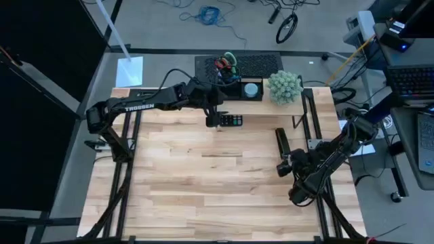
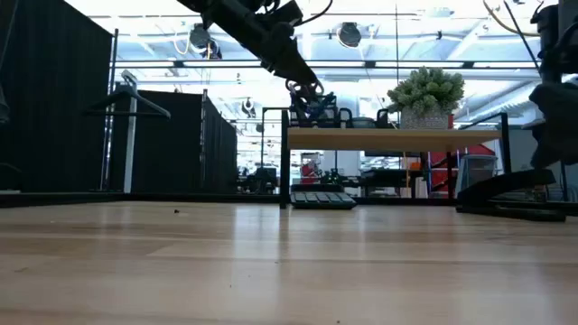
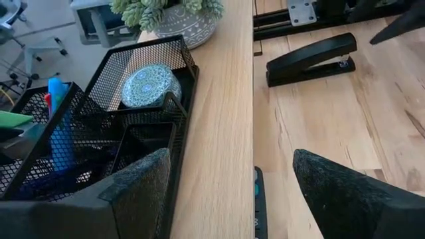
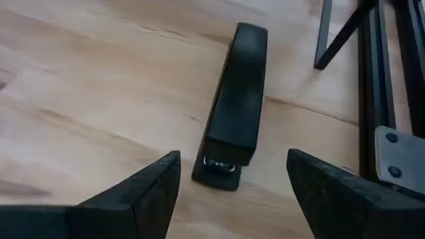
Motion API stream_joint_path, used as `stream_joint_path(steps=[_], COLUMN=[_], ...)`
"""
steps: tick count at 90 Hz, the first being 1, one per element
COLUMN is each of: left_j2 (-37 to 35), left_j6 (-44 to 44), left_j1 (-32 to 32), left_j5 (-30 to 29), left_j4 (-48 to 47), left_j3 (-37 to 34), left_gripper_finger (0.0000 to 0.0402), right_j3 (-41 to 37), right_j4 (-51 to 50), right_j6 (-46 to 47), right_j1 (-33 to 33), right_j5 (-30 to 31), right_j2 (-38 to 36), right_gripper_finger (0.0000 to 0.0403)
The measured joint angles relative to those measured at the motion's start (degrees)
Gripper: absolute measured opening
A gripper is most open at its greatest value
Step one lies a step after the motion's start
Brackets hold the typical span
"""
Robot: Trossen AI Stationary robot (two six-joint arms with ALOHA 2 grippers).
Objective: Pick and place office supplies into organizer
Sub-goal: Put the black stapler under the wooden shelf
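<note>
The black mesh organizer (image 3: 136, 99) stands on a wooden shelf riser (image 3: 219, 119) at the table's far edge. A round blue-grey disc (image 3: 149, 85) lies in one of its compartments, a blue pen (image 3: 60, 129) stands in another, and scissors (image 1: 227, 62) stick up from its far part. My left gripper (image 3: 229, 159) hangs open above the riser's near edge, beside the organizer. A black stapler (image 4: 236, 106) lies flat on the table at the right. My right gripper (image 4: 232, 156) is open just short of the stapler's near end, touching nothing.
A black calculator (image 1: 230, 120) lies on the table below my left gripper, partly under the riser. A fuzzy green plant in a pot (image 1: 285, 87) stands on the riser to the right of the organizer. Bare wooden tabletop (image 1: 203, 176) fills the middle and near side.
</note>
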Motion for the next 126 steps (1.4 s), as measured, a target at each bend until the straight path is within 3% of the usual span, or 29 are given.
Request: stream_joint_path(steps=[45, 56, 80, 126], left_j2=[0.0, 0.0, 0.0, 0.0], left_j6=[0.0, 0.1, 0.1, 0.5], left_j1=[0.0, 0.0, 0.0, 0.0], left_j5=[0.0, 0.0, 0.0, 0.0], left_j4=[0.0, 0.0, 0.0, 2.3], left_j3=[0.0, 0.0, 0.0, 0.0], left_gripper_finger=[0.0309, 0.0309, 0.0309, 0.0309], right_j3=[-7.7, -7.7, -7.7, -7.7], right_j4=[15.2, 17.3, 20.4, 18.3], right_j6=[-1.2, -3.8, -8.1, -4.8], right_j1=[-5.4, -7.2, -10.9, -19.7], right_j5=[2.5, 4.6, 7.3, 8.0], right_j2=[4.5, 5.8, 6.9, 6.9], right_gripper_finger=[0.0245, 0.0194, 0.0031, 0.0034])
